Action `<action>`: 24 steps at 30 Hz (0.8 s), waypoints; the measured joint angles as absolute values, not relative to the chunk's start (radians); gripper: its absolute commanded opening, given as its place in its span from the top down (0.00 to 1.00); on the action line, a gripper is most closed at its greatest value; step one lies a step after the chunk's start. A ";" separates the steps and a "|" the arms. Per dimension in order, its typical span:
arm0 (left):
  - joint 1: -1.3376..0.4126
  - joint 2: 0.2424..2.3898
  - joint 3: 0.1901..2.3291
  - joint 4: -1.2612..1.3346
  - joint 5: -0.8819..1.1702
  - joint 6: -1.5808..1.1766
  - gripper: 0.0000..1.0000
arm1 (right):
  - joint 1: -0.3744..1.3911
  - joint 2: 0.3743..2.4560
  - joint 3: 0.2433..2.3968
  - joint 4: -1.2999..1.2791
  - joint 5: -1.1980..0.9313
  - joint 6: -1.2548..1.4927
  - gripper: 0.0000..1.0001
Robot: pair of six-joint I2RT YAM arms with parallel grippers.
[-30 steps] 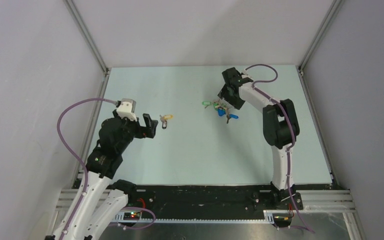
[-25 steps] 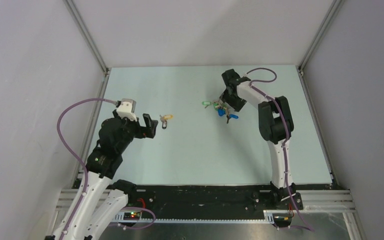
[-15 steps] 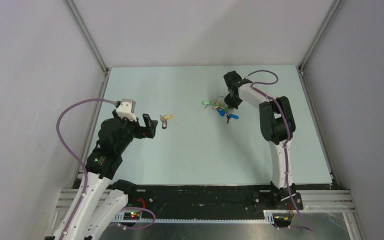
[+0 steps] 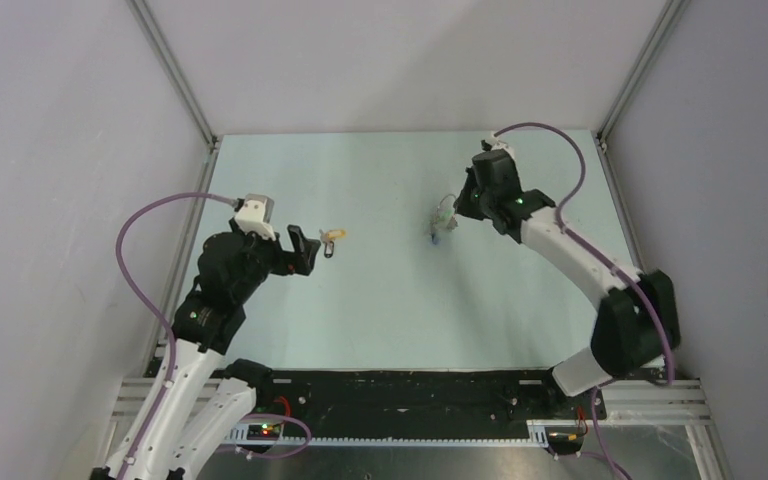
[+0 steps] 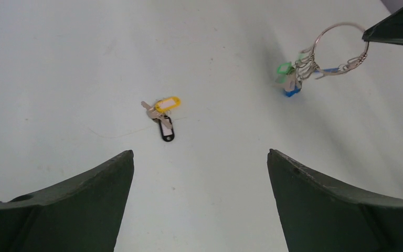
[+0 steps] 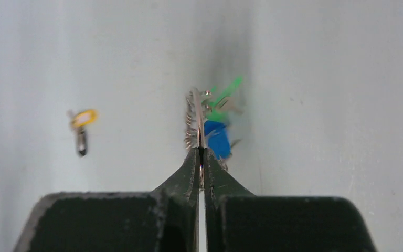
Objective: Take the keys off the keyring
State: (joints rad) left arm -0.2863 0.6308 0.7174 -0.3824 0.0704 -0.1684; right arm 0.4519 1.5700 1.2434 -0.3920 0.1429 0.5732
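My right gripper [image 4: 459, 207] [image 6: 200, 152] is shut on the thin silver keyring [image 4: 445, 209] [image 5: 341, 46] [image 6: 197, 118] and holds it up off the table. The keys [image 4: 438, 231] [image 5: 289, 82] with green [image 6: 224, 101] and blue [image 6: 217, 137] heads hang from the ring in a bunch, blurred in the right wrist view. My left gripper [image 4: 310, 250] [image 5: 200, 152] stands open at the table's left side with nothing between its fingers, well apart from the ring.
A small yellow-and-black tagged piece [image 4: 331, 239] [image 5: 162, 114] [image 6: 81, 126] lies on the pale table [image 4: 390, 310], just beyond my left gripper. Metal frame posts and white walls close in the table on three sides.
My right gripper closed on the keyring and raised it, and the arm swung out to the right. The keys left the table and now dangle. The left arm has not moved.
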 measured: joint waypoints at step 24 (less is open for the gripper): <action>-0.564 0.794 0.550 0.350 0.244 -0.307 0.11 | 0.442 1.023 1.114 -0.111 -0.456 0.260 1.00</action>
State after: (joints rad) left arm -0.5640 0.7944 0.5495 0.3496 0.2436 -0.3073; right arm 0.4416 1.0233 1.1145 -0.1108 -0.4561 0.2600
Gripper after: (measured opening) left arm 0.938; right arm 0.017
